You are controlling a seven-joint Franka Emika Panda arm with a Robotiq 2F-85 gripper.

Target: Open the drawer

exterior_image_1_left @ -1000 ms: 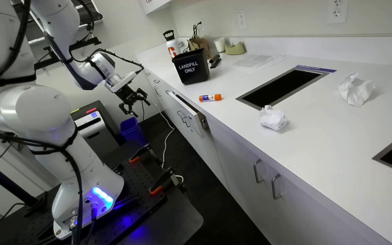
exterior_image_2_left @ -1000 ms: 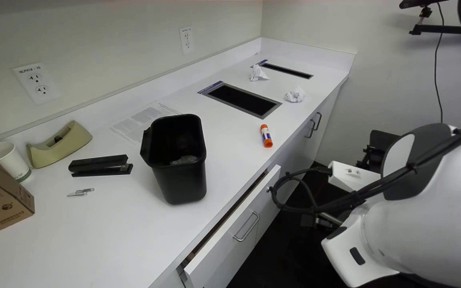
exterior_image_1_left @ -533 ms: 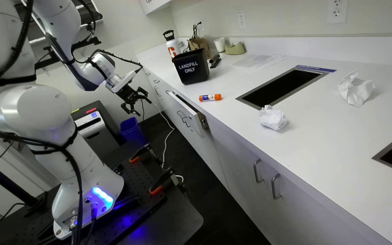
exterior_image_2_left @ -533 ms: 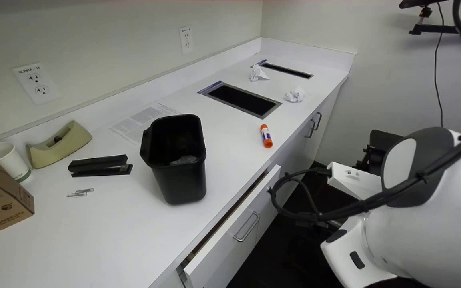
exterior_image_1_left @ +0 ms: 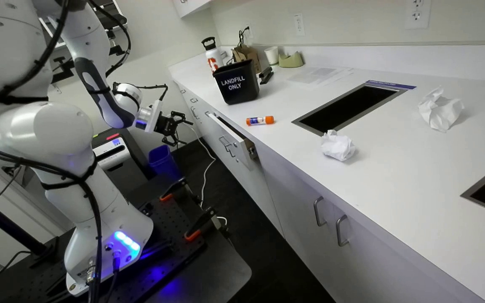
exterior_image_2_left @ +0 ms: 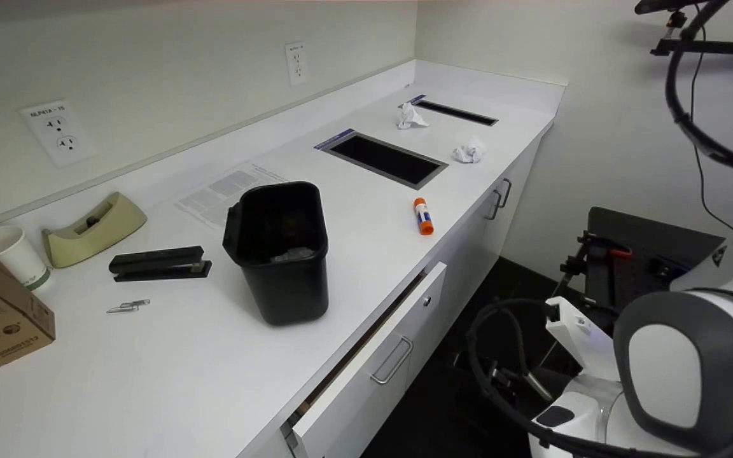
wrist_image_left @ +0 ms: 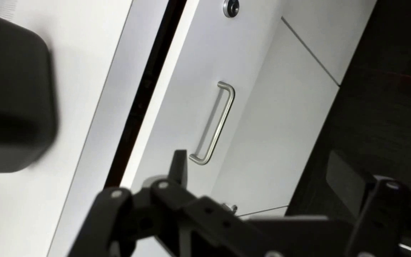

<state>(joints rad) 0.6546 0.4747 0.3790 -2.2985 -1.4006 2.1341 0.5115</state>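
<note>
The drawer [exterior_image_1_left: 237, 148] has a flat white front and stands partly pulled out, with a dark gap along its top edge. In an exterior view its front [exterior_image_2_left: 366, 388] and silver handle [exterior_image_2_left: 393, 360] face the arm. In the wrist view the drawer front [wrist_image_left: 191, 82] and its handle [wrist_image_left: 223, 119] lie ahead of the jaws. My gripper [exterior_image_1_left: 188, 133] is open and empty, in the air apart from the drawer. In the wrist view the jaws [wrist_image_left: 260, 171] are spread wide, one fingertip appearing beside the handle's lower end, the other over the dark floor. In an exterior view the gripper is dim and partly hidden.
A black landfill bin [exterior_image_1_left: 238, 84] stands on the counter above the drawer, and a glue stick [exterior_image_1_left: 260, 120] lies near the counter edge. Cabinet doors with handles [exterior_image_1_left: 318, 211] are beside the drawer. A blue bin [exterior_image_1_left: 163, 162] and white cable [exterior_image_1_left: 205, 172] are on the floor.
My gripper has moved a little towards the drawer and its wrist has turned; the forearm has swung lower. The jaws stay open. The drawer and the counter objects have not moved.
</note>
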